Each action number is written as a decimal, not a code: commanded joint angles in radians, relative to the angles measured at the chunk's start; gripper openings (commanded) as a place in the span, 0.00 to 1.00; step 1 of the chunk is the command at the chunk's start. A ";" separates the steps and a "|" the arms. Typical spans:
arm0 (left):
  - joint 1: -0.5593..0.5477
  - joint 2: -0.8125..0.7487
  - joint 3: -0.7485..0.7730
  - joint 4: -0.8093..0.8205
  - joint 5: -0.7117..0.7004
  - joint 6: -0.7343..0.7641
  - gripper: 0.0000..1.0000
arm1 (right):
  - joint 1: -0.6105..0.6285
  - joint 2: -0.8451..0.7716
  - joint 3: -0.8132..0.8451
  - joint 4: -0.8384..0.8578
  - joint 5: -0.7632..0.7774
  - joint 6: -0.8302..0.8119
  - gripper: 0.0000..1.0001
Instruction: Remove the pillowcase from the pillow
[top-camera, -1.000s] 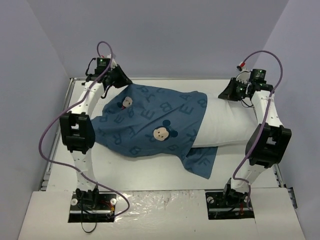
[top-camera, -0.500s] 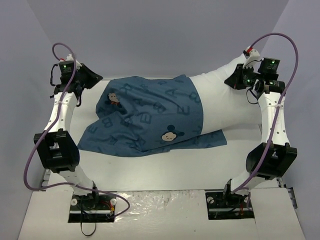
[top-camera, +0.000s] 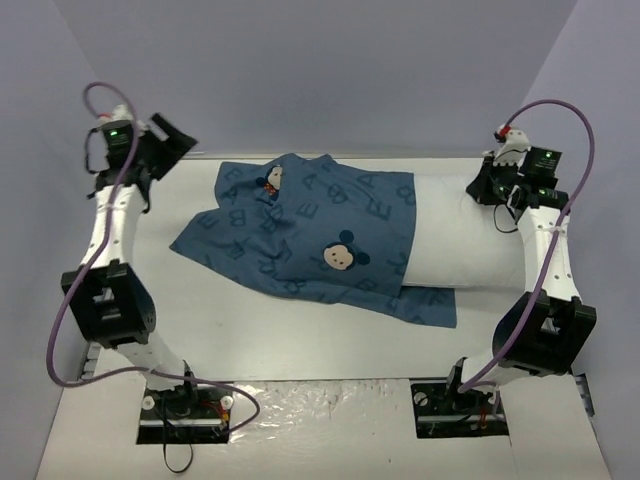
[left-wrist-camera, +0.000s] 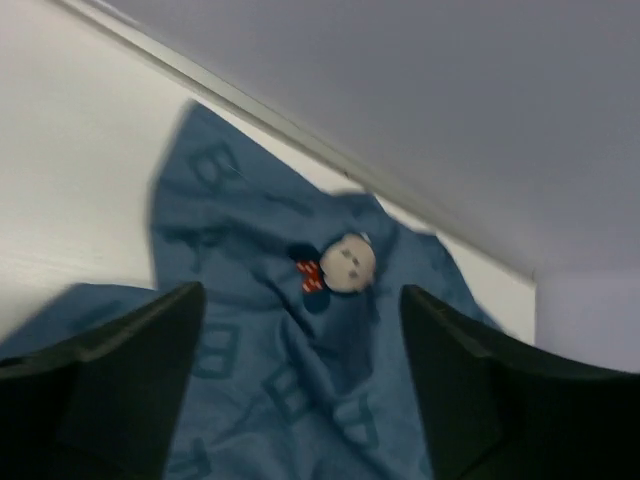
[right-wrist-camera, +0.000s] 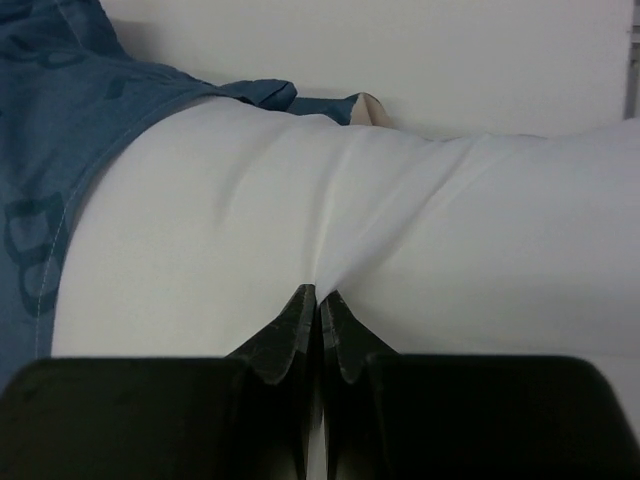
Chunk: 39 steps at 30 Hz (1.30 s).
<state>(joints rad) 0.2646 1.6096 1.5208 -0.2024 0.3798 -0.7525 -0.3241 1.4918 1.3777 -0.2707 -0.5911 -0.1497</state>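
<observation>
The teal pillowcase (top-camera: 300, 235), printed with letters and mouse faces, lies rumpled on the table and still covers the left end of the white pillow (top-camera: 470, 250). Its loose left part is creased in folds. My left gripper (top-camera: 175, 138) hangs open above the table's far left corner, apart from the cloth. In the left wrist view the left gripper (left-wrist-camera: 300, 300) has nothing between its fingers, and the pillowcase (left-wrist-camera: 260, 400) lies below. My right gripper (top-camera: 483, 187) is at the pillow's far right end. The right gripper (right-wrist-camera: 318, 292) is shut on a pinch of the pillow (right-wrist-camera: 450, 230).
The white table (top-camera: 250, 330) is boxed in by pale lilac walls on three sides. A purple cable (top-camera: 565, 110) loops above the right arm and another purple cable (top-camera: 100, 95) above the left. A flap of pillowcase (top-camera: 430, 305) lies in front of the pillow.
My left gripper opened and let go of the pillowcase, which dropped onto the table. It also drew back towards the far left. The right gripper lowered the pillow's raised end.
</observation>
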 joint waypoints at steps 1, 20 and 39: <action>-0.204 0.134 0.143 -0.073 0.154 0.125 0.78 | 0.100 -0.058 -0.022 0.036 -0.049 -0.024 0.00; -0.568 0.690 0.908 -0.645 -0.369 -0.155 0.94 | 0.160 -0.061 -0.072 0.034 -0.026 -0.067 0.00; -0.466 0.593 0.682 -0.482 -0.415 -0.071 0.02 | 0.168 -0.059 -0.025 0.034 -0.032 -0.059 0.00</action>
<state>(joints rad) -0.2882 2.3482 2.2375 -0.6956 0.0555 -0.8902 -0.1520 1.4750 1.2968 -0.2409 -0.6037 -0.2085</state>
